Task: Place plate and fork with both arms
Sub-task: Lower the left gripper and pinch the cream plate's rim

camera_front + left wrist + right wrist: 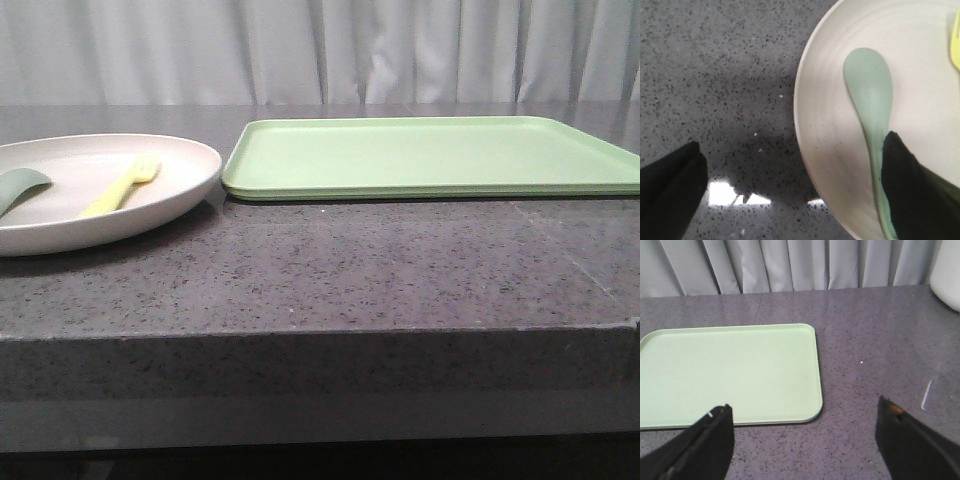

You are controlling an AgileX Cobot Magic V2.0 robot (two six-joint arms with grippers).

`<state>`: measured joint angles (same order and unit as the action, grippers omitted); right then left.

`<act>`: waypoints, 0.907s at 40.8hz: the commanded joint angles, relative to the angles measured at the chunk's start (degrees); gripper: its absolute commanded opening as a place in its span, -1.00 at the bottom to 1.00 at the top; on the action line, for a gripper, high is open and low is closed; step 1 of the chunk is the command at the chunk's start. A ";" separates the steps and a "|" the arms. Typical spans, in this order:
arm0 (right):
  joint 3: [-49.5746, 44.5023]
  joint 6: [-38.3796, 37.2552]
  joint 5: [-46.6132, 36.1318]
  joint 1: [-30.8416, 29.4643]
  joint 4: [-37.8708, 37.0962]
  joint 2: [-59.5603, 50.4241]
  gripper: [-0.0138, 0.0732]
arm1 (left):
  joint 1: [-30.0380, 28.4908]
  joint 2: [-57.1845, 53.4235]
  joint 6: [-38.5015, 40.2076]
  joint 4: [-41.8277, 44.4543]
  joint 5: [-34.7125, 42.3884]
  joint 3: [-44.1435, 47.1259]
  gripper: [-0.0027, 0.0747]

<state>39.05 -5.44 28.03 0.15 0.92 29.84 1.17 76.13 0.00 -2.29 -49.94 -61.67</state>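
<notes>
Now the large round cream-white plate with its raised rim sits on the dark speckled stone bench at the left of the front view, just beside the flat rectangular light green tray, whose near left corner comes close to the plate's rim; whether the two touch cannot be told. Inside the plate lies the small pale yellow plastic fork, tines pointing away from the robot and slightly right. Left of it, also in the plate, rests a pale grey-green spoon-like utensil, cut off by the picture's edge.

From the left wrist, the left gripper hangs over the plate's edge with its jaws spread wide: one dark finger is above the bare bench, the other above the plate, overlapping the spoon's handle. Nothing is held between them. Only a sliver of the fork shows at that picture's border.

From the right wrist, the right gripper likewise has its jaws released and wide apart, empty, above the bench near the tray's corner.
</notes>
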 commanded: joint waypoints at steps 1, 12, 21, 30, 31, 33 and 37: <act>2.09 0.36 -4.80 -0.33 -0.48 0.42 0.70 | -0.12 2.11 1.01 0.28 0.88 -3.63 0.83; 2.09 0.36 -4.58 -0.33 -0.48 0.42 0.70 | -0.12 8.60 3.39 -0.06 1.36 -4.17 0.73; 2.09 0.36 -4.58 -0.33 -0.48 0.42 0.70 | -0.12 10.24 3.48 -0.63 1.40 -4.17 0.48; 2.09 0.36 -4.58 -0.33 -0.48 0.42 0.70 | -0.12 10.74 3.48 -0.74 1.40 -4.17 0.04; 2.09 0.36 -4.58 -0.33 -0.48 0.42 0.70 | -0.12 10.74 3.48 -0.74 1.40 -4.17 -0.04; 2.09 0.36 -4.58 -0.33 -0.48 0.42 0.70 | -0.12 10.74 3.48 -0.84 1.40 -4.17 -0.23; 2.09 0.36 -4.58 -0.33 -0.48 0.42 0.70 | -0.12 10.74 3.48 -0.84 1.40 -4.17 -0.59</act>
<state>39.05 -5.44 28.03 0.15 0.92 29.84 1.17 88.51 2.85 -3.38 -49.88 -64.14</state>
